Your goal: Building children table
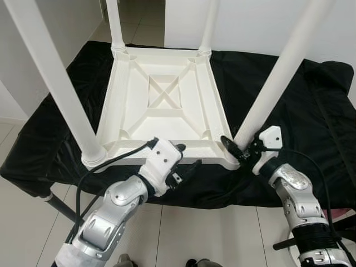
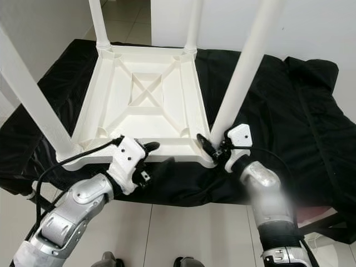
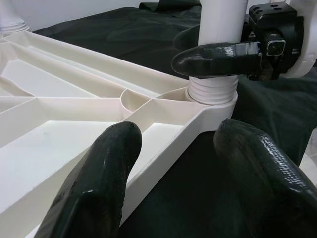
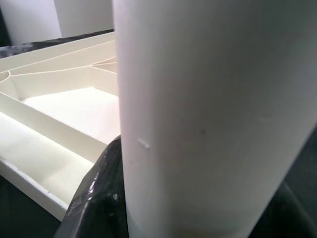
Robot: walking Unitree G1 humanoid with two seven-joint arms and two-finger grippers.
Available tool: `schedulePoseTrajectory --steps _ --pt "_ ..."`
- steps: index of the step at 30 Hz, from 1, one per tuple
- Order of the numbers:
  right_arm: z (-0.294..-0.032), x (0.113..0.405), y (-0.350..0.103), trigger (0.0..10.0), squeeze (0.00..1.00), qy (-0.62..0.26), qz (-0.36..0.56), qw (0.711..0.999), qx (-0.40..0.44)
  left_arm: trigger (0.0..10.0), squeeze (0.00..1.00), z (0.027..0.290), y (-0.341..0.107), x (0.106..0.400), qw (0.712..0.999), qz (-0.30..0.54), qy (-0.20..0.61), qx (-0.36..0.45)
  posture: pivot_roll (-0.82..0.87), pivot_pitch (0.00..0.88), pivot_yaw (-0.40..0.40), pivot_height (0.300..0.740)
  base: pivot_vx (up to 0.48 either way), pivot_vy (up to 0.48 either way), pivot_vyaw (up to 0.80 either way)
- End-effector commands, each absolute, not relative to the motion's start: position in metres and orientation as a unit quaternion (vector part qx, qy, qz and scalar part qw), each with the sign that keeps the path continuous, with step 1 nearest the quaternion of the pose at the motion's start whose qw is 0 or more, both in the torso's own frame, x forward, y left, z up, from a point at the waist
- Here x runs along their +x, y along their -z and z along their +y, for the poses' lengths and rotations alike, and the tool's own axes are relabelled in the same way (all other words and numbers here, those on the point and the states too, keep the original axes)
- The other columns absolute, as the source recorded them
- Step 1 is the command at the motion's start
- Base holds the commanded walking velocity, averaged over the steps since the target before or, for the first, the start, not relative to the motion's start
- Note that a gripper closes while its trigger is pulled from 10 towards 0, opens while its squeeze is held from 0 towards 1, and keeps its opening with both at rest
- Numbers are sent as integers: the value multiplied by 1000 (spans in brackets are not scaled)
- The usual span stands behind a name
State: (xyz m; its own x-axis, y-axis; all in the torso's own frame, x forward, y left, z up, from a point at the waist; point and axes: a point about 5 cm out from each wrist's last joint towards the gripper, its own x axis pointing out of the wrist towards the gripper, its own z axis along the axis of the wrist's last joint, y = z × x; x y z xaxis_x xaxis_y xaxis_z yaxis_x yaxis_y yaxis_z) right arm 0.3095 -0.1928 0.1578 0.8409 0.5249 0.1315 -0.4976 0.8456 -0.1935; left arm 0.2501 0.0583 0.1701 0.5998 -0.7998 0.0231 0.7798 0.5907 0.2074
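White tabletop (image 1: 167, 105) lies upside down on the black cloth (image 1: 289, 100), four legs standing up. Right gripper (image 1: 238, 149) is clamped round the base of the near-right leg (image 1: 278, 83), just above its socket. Left gripper (image 1: 182, 161) sits at the tabletop's near edge, fingers (image 3: 99, 183) spread apart, gripping nothing.

Left gripper (image 3: 173, 183) fingers spread over table (image 3: 74, 124) rim; right gripper (image 3: 218, 54) clamps leg (image 3: 223, 15) base.
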Motion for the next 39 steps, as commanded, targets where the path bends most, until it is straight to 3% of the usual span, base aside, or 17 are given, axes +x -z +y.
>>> schedulePoseTrajectory --steps 1,8,9,14,18,24,31,37,38,39 --pt "-201 307 -151 0 0 -247 -75 963 -78 10000 0 55 -168 248 877 -56 466 98 -31 99 -35 740 0 0 0" --pt "-200 306 -151 0 0 -216 -79 971 -68 10000 0 54 -168 249 879 -62 462 99 -31 103 -42 740 0 0 0" --pt "-199 306 -152 10000 0 -208 -80 973 -65 10000 0 54 -167 249 880 -62 461 101 -30 107 -44 740 0 0 0" --pt "-194 306 -160 10000 0 -92 -80 992 -34 10000 0 53 -166 250 887 -61 446 106 -33 117 -47 740 0 0 0" --pt "-190 304 -160 10000 0 -60 -77 995 -24 10000 0 53 -165 250 889 -55 442 105 -34 118 -46 740 0 0 0" --pt "-167 292 -145 10000 0 74 -43 996 30 10000 0 53 -164 255 897 -36 432 87 -42 110 -33 740 0 0 0" --pt "-143 284 -132 10000 0 148 -19 988 48 10000 0 50 -166 260 901 -45 425 81 -48 83 -12 740 0 0 0" --pt "-137 283 -136 10000 0 129 -32 990 55 10000 0 50 -168 263 902 -47 421 77 -56 63 1 740 0 0 0" --pt "-138 282 -141 10000 557 113 -47 991 59 10000 0 49 -169 264 901 -49 423 78 -60 56 2 740 0 0 0" --pt "-141 282 -143 10000 1000 109 -52 991 57 10000 0 49 -170 266 901 -51 424 79 -65 51 6 740 0 0 0"
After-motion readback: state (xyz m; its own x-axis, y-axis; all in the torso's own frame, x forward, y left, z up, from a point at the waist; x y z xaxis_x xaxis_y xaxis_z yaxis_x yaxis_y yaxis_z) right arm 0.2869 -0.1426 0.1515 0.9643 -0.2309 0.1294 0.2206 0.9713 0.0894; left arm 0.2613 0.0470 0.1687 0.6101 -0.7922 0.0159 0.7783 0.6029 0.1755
